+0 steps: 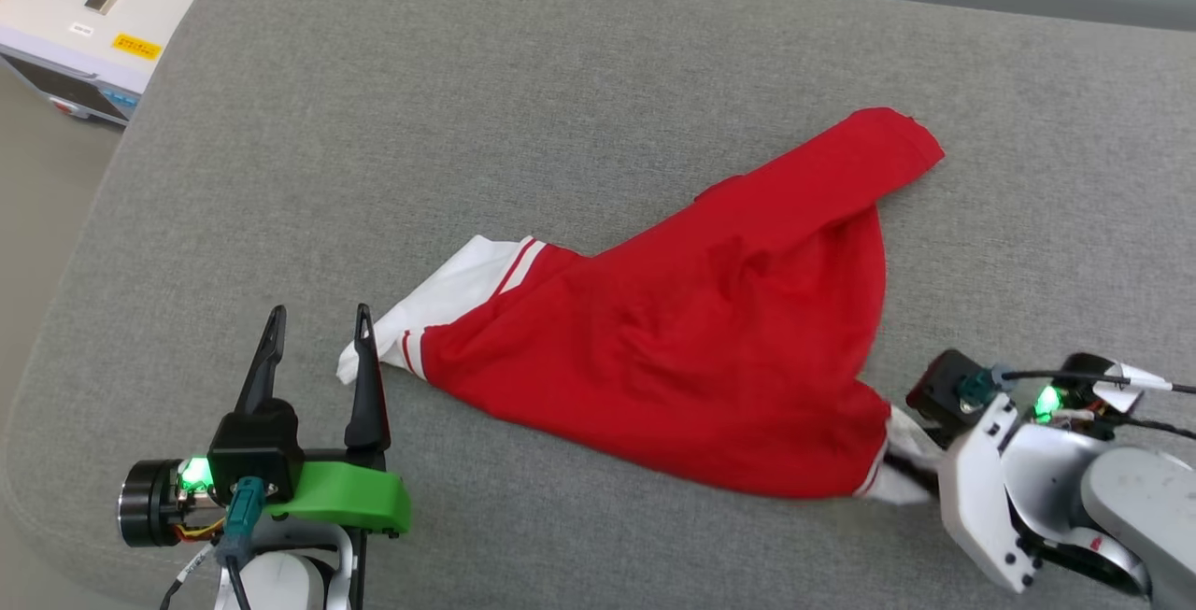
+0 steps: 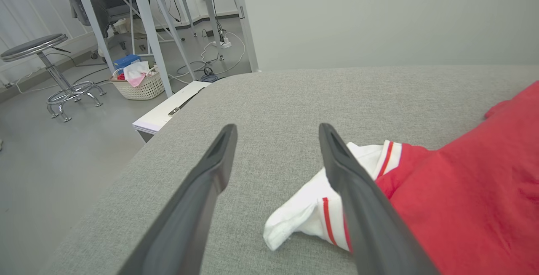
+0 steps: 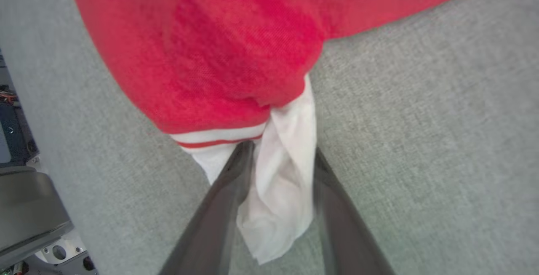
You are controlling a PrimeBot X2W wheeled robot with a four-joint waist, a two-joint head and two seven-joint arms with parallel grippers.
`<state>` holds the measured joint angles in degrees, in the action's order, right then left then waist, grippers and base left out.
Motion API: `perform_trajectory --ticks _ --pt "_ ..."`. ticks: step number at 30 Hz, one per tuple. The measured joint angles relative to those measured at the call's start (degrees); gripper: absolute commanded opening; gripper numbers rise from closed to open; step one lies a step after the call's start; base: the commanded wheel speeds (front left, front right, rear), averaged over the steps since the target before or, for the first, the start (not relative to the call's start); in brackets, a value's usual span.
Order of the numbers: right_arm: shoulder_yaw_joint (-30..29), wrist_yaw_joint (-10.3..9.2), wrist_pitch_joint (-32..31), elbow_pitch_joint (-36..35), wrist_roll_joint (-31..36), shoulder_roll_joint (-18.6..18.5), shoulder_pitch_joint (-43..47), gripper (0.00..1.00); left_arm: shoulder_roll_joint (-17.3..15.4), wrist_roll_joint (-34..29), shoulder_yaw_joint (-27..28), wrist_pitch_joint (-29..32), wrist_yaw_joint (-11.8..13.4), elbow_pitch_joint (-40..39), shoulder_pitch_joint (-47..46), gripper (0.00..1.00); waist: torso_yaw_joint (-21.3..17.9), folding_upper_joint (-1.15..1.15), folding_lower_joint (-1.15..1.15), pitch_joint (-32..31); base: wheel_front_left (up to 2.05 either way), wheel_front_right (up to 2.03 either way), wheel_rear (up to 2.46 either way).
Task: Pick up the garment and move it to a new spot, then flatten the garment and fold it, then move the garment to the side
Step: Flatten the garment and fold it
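Head view shows the garment (image 1: pixel 691 348) stretched across the grey surface (image 1: pixel 561 78) from arm to arm, one white sleeve (image 1: pixel 448 297) just beside the open, empty left gripper (image 1: pixel 320 313), the other between the fingers of the right gripper (image 3: pixel 282 150), squeezed or not I cannot tell.

Head view looks down, wrist views low, close, all share garment (image 1: pixel 710 348)
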<state>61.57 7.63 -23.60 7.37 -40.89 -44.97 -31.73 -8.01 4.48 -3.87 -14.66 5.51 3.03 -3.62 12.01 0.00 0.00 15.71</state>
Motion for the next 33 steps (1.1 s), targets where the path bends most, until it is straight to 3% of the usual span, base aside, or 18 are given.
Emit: perform_trajectory --ticks 5,10,16,17,19,24,25,26,27,33 --pt "-1.5 0.09 5.8 4.1 0.0 2.4 -2.8 0.00 0.6 -0.5 0.7 0.0 -0.7 0.3 0.0 1.00 -1.3 0.00 0.00 -0.6 0.00 0.00 0.00" --pt "-6.6 -0.04 9.1 9.0 0.2 1.4 -7.4 0.00 1.1 -1.6 0.7 0.0 -1.3 0.3 -0.1 1.00 -2.1 0.00 0.00 -1.2 0.00 0.00 0.00" --pt "-11.0 -0.03 9.8 16.8 -1.9 0.2 -9.3 0.00 1.7 -2.0 0.7 0.0 -1.7 0.3 -0.4 1.00 -1.7 0.00 0.00 -0.9 0.00 0.00 0.00" --pt "-12.5 -0.03 9.8 23.0 -3.2 -0.8 -9.2 0.00 2.2 -2.0 0.7 0.0 -1.8 0.5 -0.5 1.00 -1.1 0.00 0.00 -0.7 0.00 0.00 0.00" --pt "-12.6 -0.03 9.7 26.4 -3.9 -1.2 -8.3 0.00 2.3 -2.0 0.7 0.0 -1.8 0.6 -0.5 1.00 -0.7 0.00 0.00 -0.6 0.00 0.00 0.00" --pt "-12.8 -0.09 11.3 30.3 -6.2 -0.4 -6.3 0.00 2.6 -2.1 1.0 0.0 -2.0 1.0 -0.5 1.00 -0.2 0.00 0.00 -0.9 0.00 0.00 0.00" --pt "-12.8 -0.09 12.1 30.7 -6.4 -0.1 -6.2 0.24 2.6 -2.2 1.1 0.0 -2.0 1.0 -0.5 1.00 -0.2 0.00 0.00 -1.1 0.00 0.00 0.00" --pt "-12.9 -0.09 13.0 31.1 -6.5 0.2 -6.1 0.74 2.6 -2.2 1.2 0.0 -2.0 1.1 -0.4 1.00 -0.4 0.00 0.00 -1.4 0.00 0.00 0.00" --pt "-12.9 -0.09 14.0 31.2 -6.4 0.5 -6.0 1.00 2.6 -2.4 1.2 0.0 -2.0 1.1 -0.4 1.00 -0.5 0.00 0.00 -1.7 0.00 0.00 0.00" --pt "-15.5 -0.09 21.2 28.3 -5.7 1.2 -5.5 1.00 2.6 -3.0 1.3 0.0 -2.3 1.2 0.3 1.00 -1.4 0.00 0.00 -4.4 0.00 0.00 0.00"
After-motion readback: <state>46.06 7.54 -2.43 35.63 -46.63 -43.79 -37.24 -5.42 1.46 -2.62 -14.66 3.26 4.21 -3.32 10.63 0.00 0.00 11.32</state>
